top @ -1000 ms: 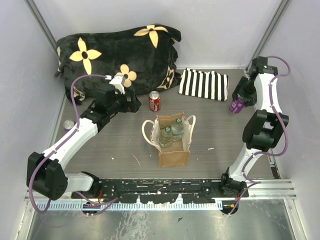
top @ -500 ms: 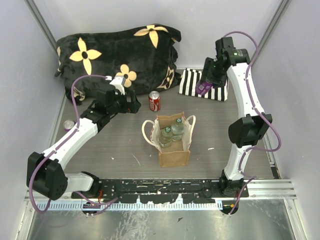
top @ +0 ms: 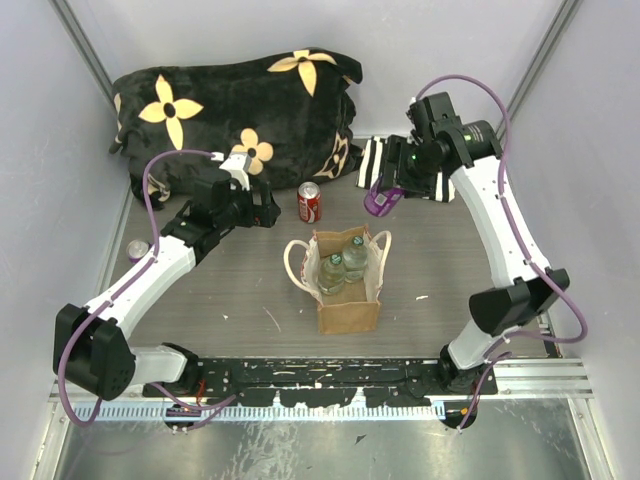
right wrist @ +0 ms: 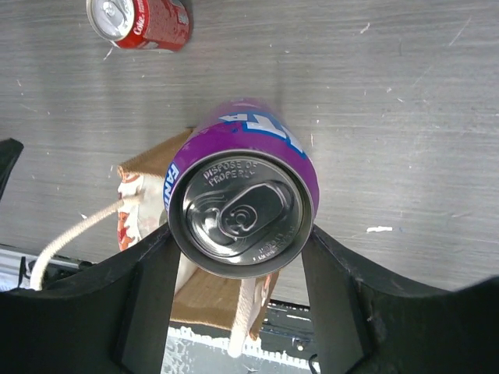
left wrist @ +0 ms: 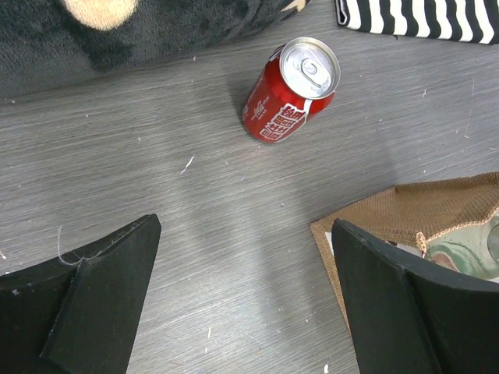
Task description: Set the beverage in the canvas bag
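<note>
A grey wood-grain tabletop [top: 440, 270] is seen from above, with two white robot arms mounted at its near edge.

The canvas bag [top: 347, 290] stands upright in the middle of the tabletop, a little toward the near edge, its mouth open and its pale loop handles [top: 293, 262] hanging to either side. Two clear bottles [top: 343, 262] stand inside it.

The right gripper [top: 388, 192] hangs above the tabletop, beyond the bag's far right corner and near a black-and-white striped cloth [top: 430, 172] at the far edge. Its jaws are partly closed on a purple can [top: 378, 203]. The right wrist view shows a finger pressed against each side of the can, its silver top facing the camera and the bag's edge below it.

The left gripper [left wrist: 243, 234] hovers well above the tabletop, left of the bag, with its jaws spread wide and holding nothing. Just ahead of it a red can [top: 309, 202] stands upright, between the bag and a black flower-patterned blanket [top: 235, 110] heaped in the far left corner. Another small can [top: 137, 250] stands at the left edge.
</note>
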You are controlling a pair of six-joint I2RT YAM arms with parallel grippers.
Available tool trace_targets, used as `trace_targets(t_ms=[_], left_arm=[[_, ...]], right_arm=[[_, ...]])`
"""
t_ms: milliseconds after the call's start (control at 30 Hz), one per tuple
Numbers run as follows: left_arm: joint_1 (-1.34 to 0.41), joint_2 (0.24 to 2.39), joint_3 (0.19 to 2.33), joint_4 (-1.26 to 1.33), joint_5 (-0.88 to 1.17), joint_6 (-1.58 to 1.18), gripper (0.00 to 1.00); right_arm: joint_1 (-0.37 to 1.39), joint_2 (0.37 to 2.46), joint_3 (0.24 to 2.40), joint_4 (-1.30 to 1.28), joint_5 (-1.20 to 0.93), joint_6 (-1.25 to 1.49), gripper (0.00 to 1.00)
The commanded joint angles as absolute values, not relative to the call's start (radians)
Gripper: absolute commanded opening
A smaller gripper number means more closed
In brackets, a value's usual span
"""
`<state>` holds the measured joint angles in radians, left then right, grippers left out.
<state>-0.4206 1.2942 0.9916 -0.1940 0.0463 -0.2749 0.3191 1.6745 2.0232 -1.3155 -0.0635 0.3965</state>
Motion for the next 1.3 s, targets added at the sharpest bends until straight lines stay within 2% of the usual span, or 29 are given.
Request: trace_targets(t_ms=[0,333,667,1267], left_arm=[[-0.416,1.287,1.003,-0.213,0.038,-0.264,0.98],[-0.416,1.31,1.02,-0.221,0.045,-0.269,0.98],[-0.417,1.311,1.027,-0.228,0.048,-0.278,0.98],[-0.417,1.326,1.036,-0.233,0.057,-0.29,0.98]], right_arm=[[0.314,1.562,1.951,-1.209,-0.081,0.427,0.01],[0.378,1.511,1.95,-1.216,-0.108,0.46,0.01],[0.396,1.457,1.697,-1.115,-0.106,0.465,0.01],[0.461,1.382,1.7,-1.108,-0.107,0.519,0.01]])
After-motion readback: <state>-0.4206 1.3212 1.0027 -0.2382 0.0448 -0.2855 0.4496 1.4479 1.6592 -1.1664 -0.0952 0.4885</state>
